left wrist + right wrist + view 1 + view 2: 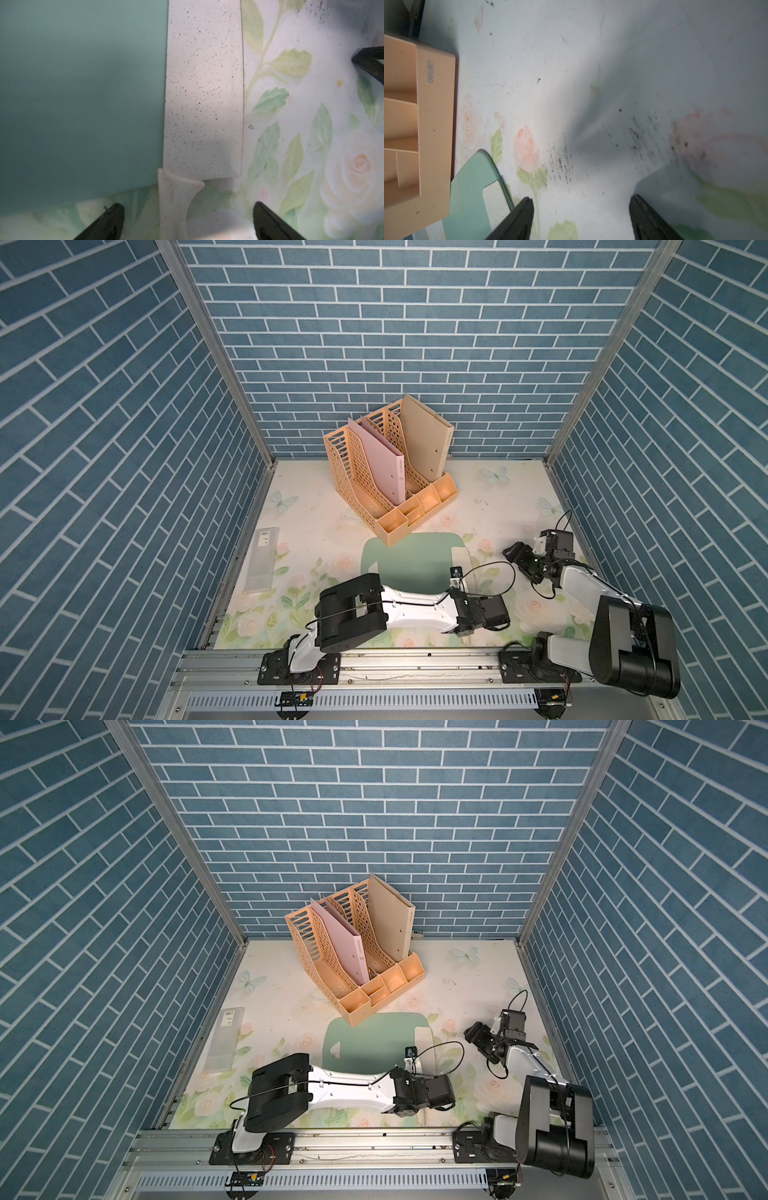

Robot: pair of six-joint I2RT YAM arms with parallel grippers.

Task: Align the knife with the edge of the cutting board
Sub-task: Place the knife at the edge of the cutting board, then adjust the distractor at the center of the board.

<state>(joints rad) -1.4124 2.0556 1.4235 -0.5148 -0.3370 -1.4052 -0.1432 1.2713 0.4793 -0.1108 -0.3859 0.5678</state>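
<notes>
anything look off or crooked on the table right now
Mostly tidy: the knife lies flat along the cutting board edge. The orange file organizer stands askew, one corner over the board's far edge, and dark smudges mark the mat.

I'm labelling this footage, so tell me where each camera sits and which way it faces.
Top views: high at the robot's base side, looking down at the table and far wall; both arms show.
Left wrist: on the left arm, looking down over the knife lying along the cutting board edge; open left end effector fingertips straddle the handle.
Right wrist: on the right arm, facing bare tablecloth; right end effector fingertips apart, holding nothing.
Shared: both wrist views catch the board and knife; the file organizer appears in the right wrist and top views.
</notes>
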